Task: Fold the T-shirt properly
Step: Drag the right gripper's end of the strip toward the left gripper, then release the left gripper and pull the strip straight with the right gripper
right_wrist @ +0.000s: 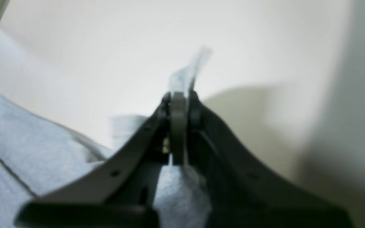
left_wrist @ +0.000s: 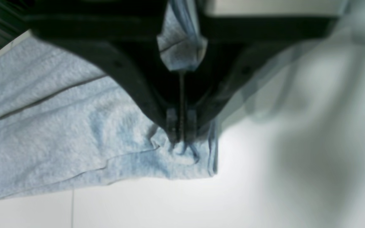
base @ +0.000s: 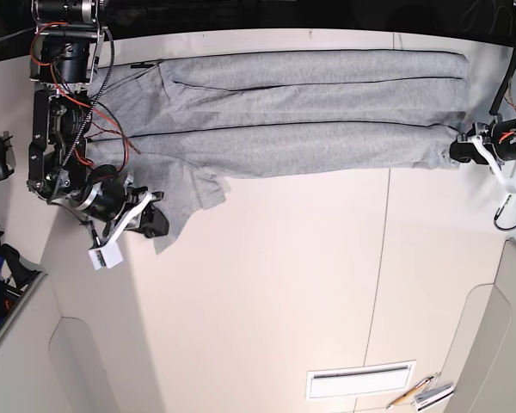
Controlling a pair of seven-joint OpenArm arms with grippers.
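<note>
two-ended hold on a half-folded shirt

on the base view's left, the right gripper (base: 159, 225) is pinched closed on a flap of the t-shirt (base: 327, 148), a tip of cloth poking out past its fingers. that flap hangs toward the near side of the table (base: 267, 301); the step in hand looks like folding or straightening this end. keep the grip firm and move it slowly, low over the surface, so the loose part follows without twisting.

in the middle, the shirt lies in a long layered strip along the far side of the table. its lengthwise edges should be kept parallel, with light, even tension.

on the right, the left gripper (left_wrist: 181, 136) is closed on bunched cloth near the strip's end corner. it would do best as a steady anchor: pulling hard could skew the layers. smooth the bunching after release.
</note>
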